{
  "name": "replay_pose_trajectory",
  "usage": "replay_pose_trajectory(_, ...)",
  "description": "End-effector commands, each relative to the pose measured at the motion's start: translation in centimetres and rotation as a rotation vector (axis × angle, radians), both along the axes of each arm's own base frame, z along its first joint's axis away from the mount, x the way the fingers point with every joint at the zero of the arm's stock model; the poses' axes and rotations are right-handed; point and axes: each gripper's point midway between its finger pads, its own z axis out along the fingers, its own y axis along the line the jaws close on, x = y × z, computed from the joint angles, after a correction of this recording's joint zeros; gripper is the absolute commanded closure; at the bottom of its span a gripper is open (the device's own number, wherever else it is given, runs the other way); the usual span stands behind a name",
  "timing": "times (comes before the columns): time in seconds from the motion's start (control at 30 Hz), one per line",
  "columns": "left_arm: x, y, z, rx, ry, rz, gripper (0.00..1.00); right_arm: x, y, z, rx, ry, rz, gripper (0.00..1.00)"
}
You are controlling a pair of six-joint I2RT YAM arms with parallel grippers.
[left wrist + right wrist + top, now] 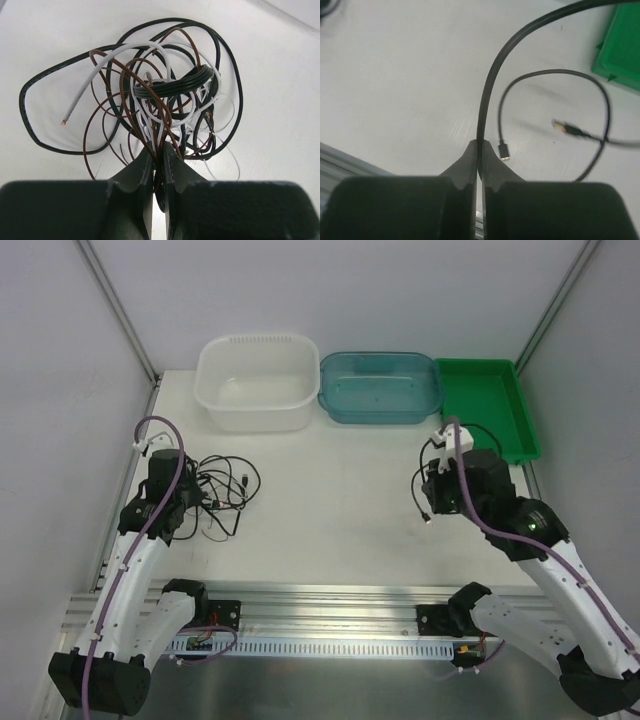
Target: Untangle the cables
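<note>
Left end effector (157,150) pinched tight on brown and white strands of cable tangle (165,100), at left of counter (330,510). Right end effector (479,147) clamped on black plug cable (489,85), well apart from the tangle, near green tray (490,400). Best: set it down clear, keep tangle anchored.

desk (330,530): smooth, matt
cables (175,85): thin plastic sheaths, faint sheen
black cable (483,100): smooth, satin sheath
white tub (255,416): milky plastic
blue tub (380,411): see-through glossy plastic
green tray (486,405): opaque plastic
left tool (159,152): matt black plastic
right tool (479,147): matt black plastic
</note>
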Motion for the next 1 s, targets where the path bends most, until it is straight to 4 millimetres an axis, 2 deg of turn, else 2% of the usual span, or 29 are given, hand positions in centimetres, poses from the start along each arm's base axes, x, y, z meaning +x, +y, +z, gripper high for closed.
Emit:
replay_pose_trajectory(0.0,0.4,-2.2,-0.3,-0.062,0.011,-0.121,1.0,-1.5,1.0,3.7,0.075,-0.001,0.079,0.99)
replay_pose_trajectory(0.07,0.1,-3.7,-2.0,-0.117,0.057,-0.184,0.99,-1.6,1.6,4.6,0.101,-0.009,0.105,0.99)
replay_pose_trajectory(0.1,-0.2,-5.2,-2.5,-0.174,0.076,-0.249,0.98,-1.4,1.8,5.3,0.116,-0.024,0.108,0.99)
replay_pose_trajectory(0.23,-1.7,-8.9,-4.6,-0.331,0.136,-0.398,0.91,-0.7,2.0,6.1,0.116,-0.038,0.096,0.99)
replay_pose_trajectory(0.37,-3.2,-11.8,-5.2,-0.421,0.17,-0.508,0.86,0.1,2.7,6.9,0.13,-0.049,0.102,0.99)
replay_pose_trajectory(0.5,-4.5,-14.4,-5.8,-0.423,0.216,-0.625,0.74,1.5,2.9,7.5,0.101,-0.069,0.085,0.99)
replay_pose_trajectory(0.53,-4.9,-15.4,-5.2,-0.422,0.213,-0.677,0.63,1.8,2.7,7.7,0.092,-0.076,0.073,0.99)
replay_pose_trajectory(0.63,-4.5,-15.6,-3.9,-0.409,0.171,-0.698,0.39,3.5,1.7,8.3,0.042,-0.101,0.011,0.99)
replay_pose_trajectory(0.67,-3.7,-15.3,-2.7,-0.381,0.13,-0.69,0.23,4.2,1.0,9.1,0.023,-0.127,-0.027,0.99)
replay_pose_trajectory(0.7,-3.1,-15.2,-1.1,-0.363,0.085,-0.692,0.16,5.1,0.3,9.1,0.001,-0.128,-0.067,0.99)
replay_pose_trajectory(0.77,-2.3,-14.7,0.4,-0.32,0.05,-0.688,0.06,6.3,-1.0,9.7,-0.023,-0.149,-0.134,0.99)
replay_pose_trajectory(0.8,-1.7,-14.2,0.8,-0.287,0.046,-0.666,0.03,6.8,-1.4,10.5,-0.019,-0.169,-0.16,0.99)
replay_pose_trajectory(0.83,-1.3,-13.9,2.3,-0.266,0.026,-0.662,0.02,7.6,-2.4,10.9,-0.02,-0.181,-0.205,0.99)
replay_pose_trajectory(0.9,-0.3,-12.8,3.3,-0.199,0.006,-0.63,0.01,9.2,-3.8,11.9,-0.017,-0.22,-0.286,0.99)
replay_pose_trajectory(0.93,0.1,-12.4,4.4,-0.178,-0.022,-0.616,0.01,10.0,-5.3,12.2,-0.015,-0.231,-0.346,0.99)
replay_pose_trajectory(0.97,0.4,-11.8,4.6,-0.148,-0.033,-0.598,0.01,11.1,-6.0,11.9,-0.019,-0.229,-0.388,0.99)
